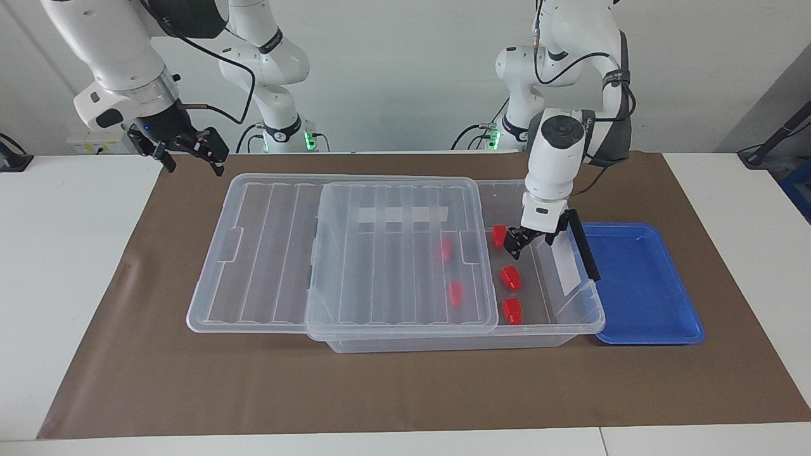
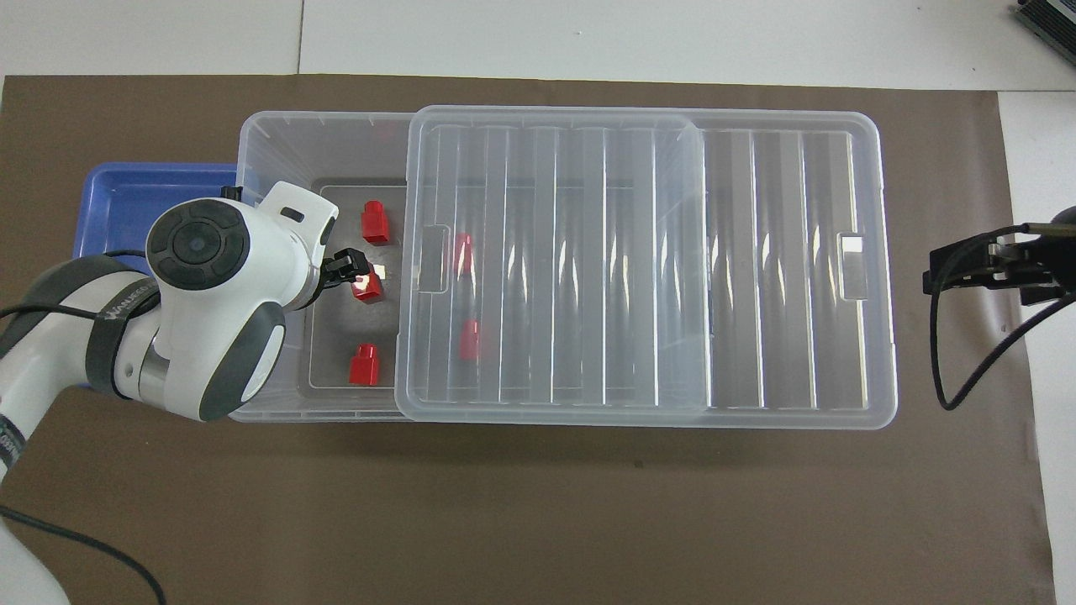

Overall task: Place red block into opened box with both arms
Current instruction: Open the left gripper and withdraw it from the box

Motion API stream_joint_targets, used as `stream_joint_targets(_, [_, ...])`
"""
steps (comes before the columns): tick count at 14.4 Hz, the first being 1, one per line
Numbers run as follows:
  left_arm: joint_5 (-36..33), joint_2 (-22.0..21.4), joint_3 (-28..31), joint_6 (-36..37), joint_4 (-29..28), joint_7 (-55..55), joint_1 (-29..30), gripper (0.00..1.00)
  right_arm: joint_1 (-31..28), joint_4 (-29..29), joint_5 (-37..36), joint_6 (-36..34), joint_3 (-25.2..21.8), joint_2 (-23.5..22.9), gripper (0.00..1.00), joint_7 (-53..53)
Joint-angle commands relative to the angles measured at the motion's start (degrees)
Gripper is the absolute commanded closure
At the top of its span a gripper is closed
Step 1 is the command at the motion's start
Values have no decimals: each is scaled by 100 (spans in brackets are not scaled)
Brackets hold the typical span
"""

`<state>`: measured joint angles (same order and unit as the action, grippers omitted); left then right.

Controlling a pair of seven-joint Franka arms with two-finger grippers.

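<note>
The box (image 1: 443, 339) (image 2: 277, 143) is a clear bin, and its ribbed lid (image 1: 266, 253) (image 2: 782, 269) is slid toward the right arm's end, leaving the other end uncovered. In that uncovered part three red blocks lie on the floor; the middle red block (image 1: 510, 277) (image 2: 367, 288) sits right under my left gripper (image 1: 533, 240) (image 2: 345, 269). That gripper hangs open and empty above the box's rim. Two more red blocks (image 1: 447, 249) (image 2: 470, 339) show through the lid. My right gripper (image 1: 190, 154) (image 2: 983, 273) waits open over the mat at the right arm's end.
A shallow blue tray (image 1: 640, 285) (image 2: 134, 202) lies against the box's uncovered end, with nothing in it. A brown mat (image 1: 405, 392) covers the white table. The box's black latch bar (image 1: 583, 244) stands up beside the left gripper.
</note>
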<state>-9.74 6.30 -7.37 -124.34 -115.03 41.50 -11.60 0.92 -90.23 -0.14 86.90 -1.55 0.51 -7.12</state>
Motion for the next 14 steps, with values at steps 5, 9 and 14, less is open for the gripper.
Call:
stream_joint_targets(5, [-125,-137,-2,1253,805,113,-88,0,-57,-223,119,170,50,168,0,-123])
stream_joint_targets(9, [-125,-225,24,1755,1254,-19,-27,0,-57,-223,119,161,50,168,0,-115])
stream_joint_targets(14, [164,-839,51,2282,1316,-2168,815,0,-57,-232,119,161,50,168,0,-115])
